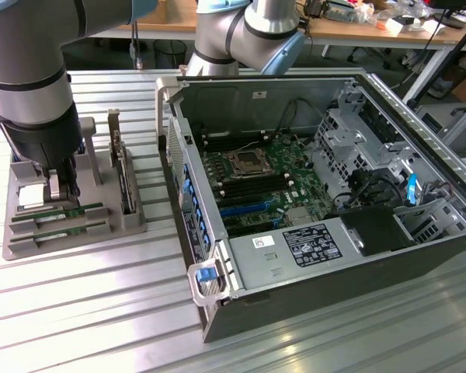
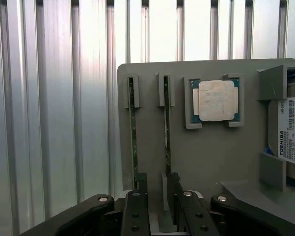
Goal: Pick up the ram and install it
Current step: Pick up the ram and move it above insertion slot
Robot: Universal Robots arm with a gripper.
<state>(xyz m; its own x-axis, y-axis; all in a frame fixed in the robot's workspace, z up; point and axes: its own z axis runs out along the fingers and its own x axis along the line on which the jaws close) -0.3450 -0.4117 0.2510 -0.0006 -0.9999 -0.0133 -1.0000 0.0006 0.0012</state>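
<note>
Two ram sticks stand on edge in slots of a grey holder (image 2: 206,147). One ram (image 2: 166,128) is the stick nearer the square processor chip (image 2: 215,101); the other ram (image 2: 132,128) lies beside it. My gripper (image 2: 157,189) hangs open over the holder's end, and the end of the stick nearer the chip runs into the gap between its fingers. Nothing is gripped. In the exterior view, the gripper (image 1: 62,194) hovers low over the two rams (image 1: 58,211) at the exterior view's left.
An open computer case (image 1: 217,311) lies at the exterior view's right, its motherboard (image 1: 256,183) exposed with dark memory slots around the processor socket. A wider green card (image 1: 124,183) stands upright on the holder. A hard drive (image 2: 291,132) sits at the holder's edge. The table is ribbed metal.
</note>
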